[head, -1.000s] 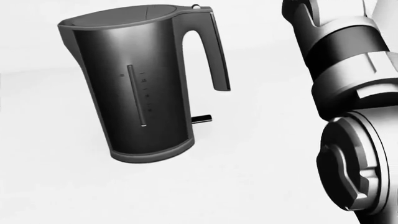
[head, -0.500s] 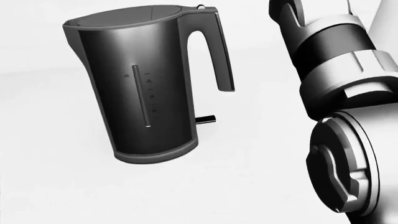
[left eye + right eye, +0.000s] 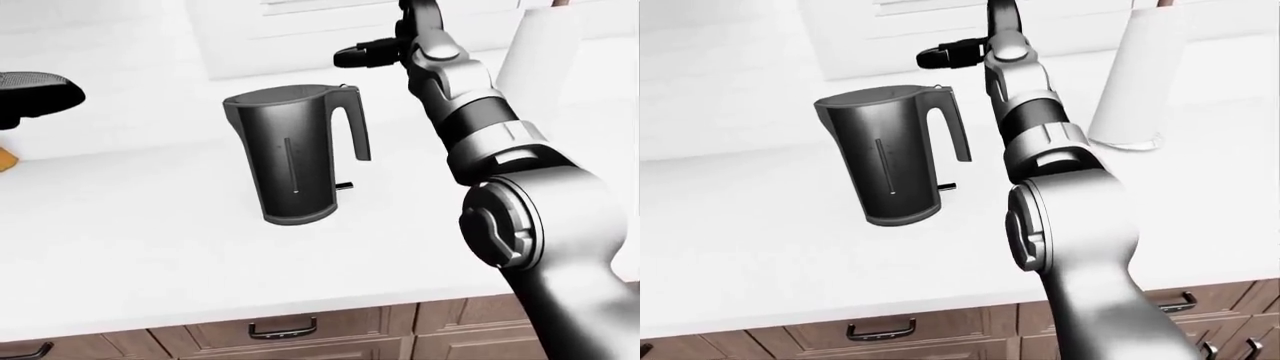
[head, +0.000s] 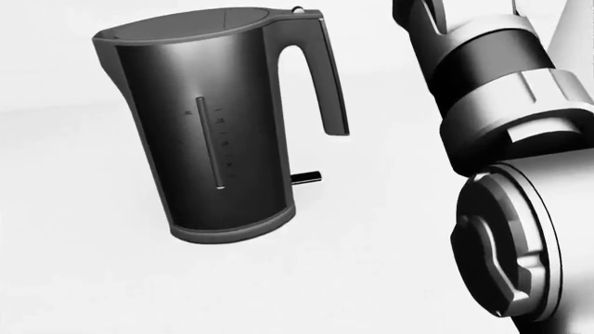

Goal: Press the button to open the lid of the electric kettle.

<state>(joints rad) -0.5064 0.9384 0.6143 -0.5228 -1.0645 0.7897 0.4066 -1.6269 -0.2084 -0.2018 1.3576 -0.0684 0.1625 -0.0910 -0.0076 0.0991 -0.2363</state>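
Observation:
A dark grey electric kettle (image 3: pixel 295 154) stands upright on the white counter (image 3: pixel 140 240), handle to the right and lid (image 3: pixel 280 95) shut. Its small round button (image 4: pixel 297 10) sits at the top of the handle. My right hand (image 3: pixel 362 54) hovers above and just right of the handle top, not touching it. Its black fingers (image 3: pixel 945 52) are stretched out to the left with nothing in them. In the head view the kettle (image 4: pixel 214 125) fills the left side and my right forearm (image 4: pixel 501 104) fills the right. My left hand shows at the left edge of the left-eye view.
A tall white roll (image 3: pixel 1135 82) stands on the counter right of my arm. Something orange (image 3: pixel 5 159) lies at the left edge of the left-eye view. Wooden drawers with handles (image 3: pixel 283 328) run below the counter edge.
The head view has barely shifted, so the kettle sits in almost the same place. My right forearm has swung a little left, toward the kettle.

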